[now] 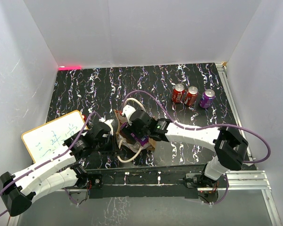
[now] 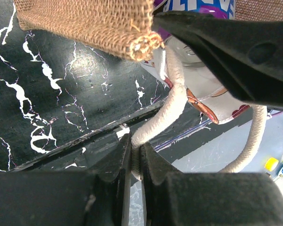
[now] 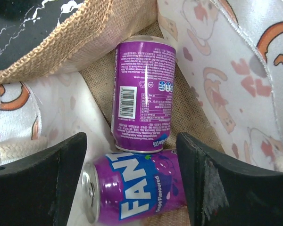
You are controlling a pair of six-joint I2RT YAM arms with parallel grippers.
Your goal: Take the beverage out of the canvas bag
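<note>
Nearest us, at the bottom of the left wrist view, the left gripper (image 2: pixel 134 157) is pinched tight on a rope handle (image 2: pixel 172 94) of the canvas bag (image 2: pixel 85 23), which we judge soft and floppy. Inside the bag the right gripper (image 3: pixel 131 150) stands part open, fingers (image 3: pixel 37 183) either side of the beverage (image 3: pixel 137 190), a purple can lying on its side at lower centre of the right wrist view; we cannot tell whether they touch it. Beyond it lies a second purple can (image 3: pixel 144 89); we reckon both stiff, smooth, slippery, weighty if full, best taken across the round body at mid-length.
</note>
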